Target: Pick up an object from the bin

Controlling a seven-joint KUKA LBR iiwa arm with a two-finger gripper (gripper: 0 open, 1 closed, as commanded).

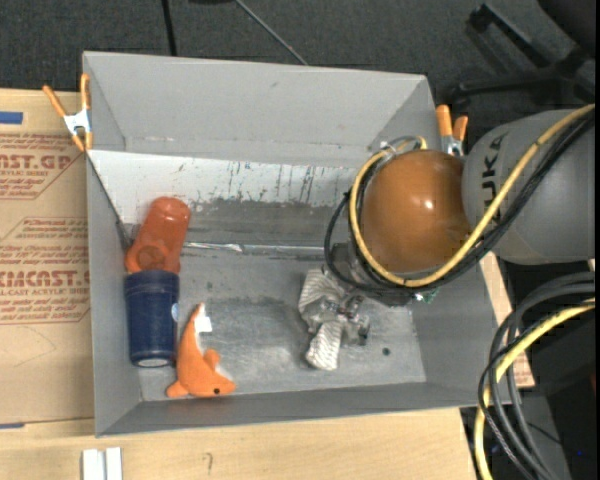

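Task looks early-to-mid stage, nothing lifted yet as far as visible. The arm [540, 183] comes in from 3 o'clock, and its orange wrist cover [412, 213] hangs over the right half of the bin [260, 108]. The gripper [346, 320] sits below the cover, low over the floor at approx 4 o'clock from bin centre. Right at it, on its 7 o'clock side, lies a silvery crumpled thing [324, 351], ribbed or mesh-like, resting on the floor w/ its lower end pointing to 6 o'clock. A second silvery patch at the gripper's 10 o'clock may be part of the same thing or a separate piece; can't tell which. Gripper and silvery thing touch or nearly touch, but can't tell whether the gripper is open or closed, or whether it has any grasp, since the cover and dark hardware hide that spot. Other items are well apart at the bin's left side: an orange plastic cylinder [160, 233] at approx 10 o'clock against the left wall, a dark blue cylinder [152, 313] just below it at 8 o'clock w/ ends touching or nearly so, and an orange fish toy [200, 363] at 7 o'clock beside the blue one. Judgement: approach is done and the gripper is down at a likely target, the silvery thing. What's left: confirm a grasp, lift clear of the floor, carry out over the rim. The crumpled shape may slip or deform when squeezed.
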